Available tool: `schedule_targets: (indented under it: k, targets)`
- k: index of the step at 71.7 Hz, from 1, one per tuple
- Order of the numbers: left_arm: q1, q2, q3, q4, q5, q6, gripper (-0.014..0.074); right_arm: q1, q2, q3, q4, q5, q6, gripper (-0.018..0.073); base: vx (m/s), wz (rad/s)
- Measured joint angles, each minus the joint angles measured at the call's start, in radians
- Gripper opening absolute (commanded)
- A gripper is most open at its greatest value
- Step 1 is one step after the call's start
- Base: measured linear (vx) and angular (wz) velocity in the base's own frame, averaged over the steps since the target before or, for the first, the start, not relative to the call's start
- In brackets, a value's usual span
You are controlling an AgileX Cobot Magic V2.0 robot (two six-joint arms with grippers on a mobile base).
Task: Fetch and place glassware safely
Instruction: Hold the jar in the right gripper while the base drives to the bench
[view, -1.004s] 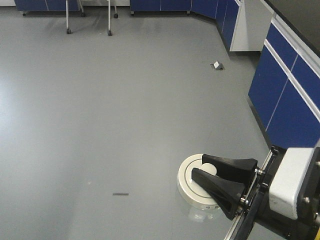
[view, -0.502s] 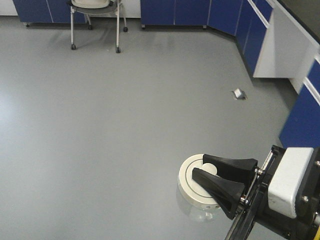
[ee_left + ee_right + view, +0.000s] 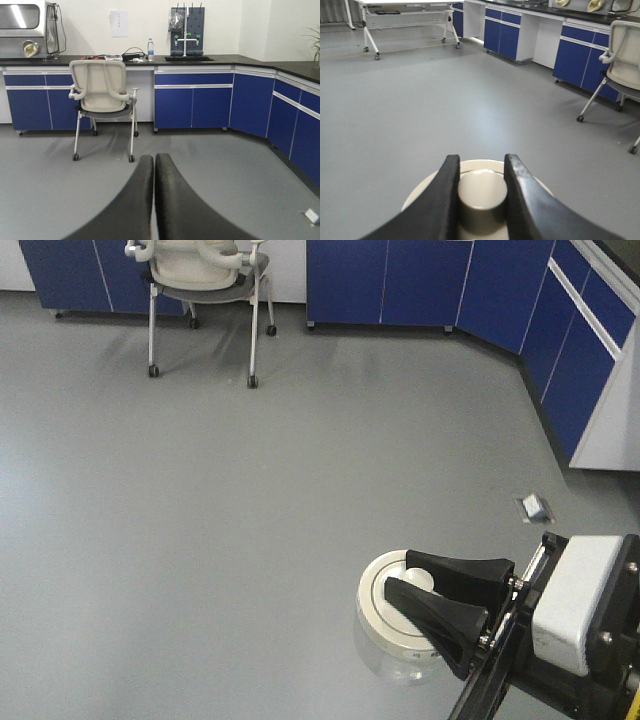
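Observation:
The glassware is a squat clear glass jar with a round off-white lid (image 3: 385, 618), held in the air over the grey floor at the lower right of the front view. My right gripper (image 3: 395, 575) is shut on the lid's central knob (image 3: 481, 195), one black finger on each side of it. Only a little of the clear glass shows under the lid (image 3: 400, 668). My left gripper (image 3: 154, 160) is shut and empty, its two black fingers pressed together and pointing at the room. It does not show in the front view.
A wheeled off-white chair (image 3: 205, 280) stands at the back left by blue cabinets (image 3: 420, 285); the chair also shows in the left wrist view (image 3: 102, 100). More blue cabinets (image 3: 580, 350) run along the right. A small grey floor box (image 3: 535, 507) lies right of the jar. A white table on castors (image 3: 405, 17) stands far off.
The view has shifted: the chair and back cabinets have come into view, and the floor box has slid down and right. The right gripper still holds the jar in the same place in frame.

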Motion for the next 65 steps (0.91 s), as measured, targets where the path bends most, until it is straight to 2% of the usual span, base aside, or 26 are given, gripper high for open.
schedule_targets:
  k: [65]
  targets:
    - [0.000, 0.000, 0.000, 0.000, -0.001, 0.000, -0.0007, 0.000, 0.000, 0.000, 0.000, 0.001, 0.000, -0.0001, 0.71, -0.03]
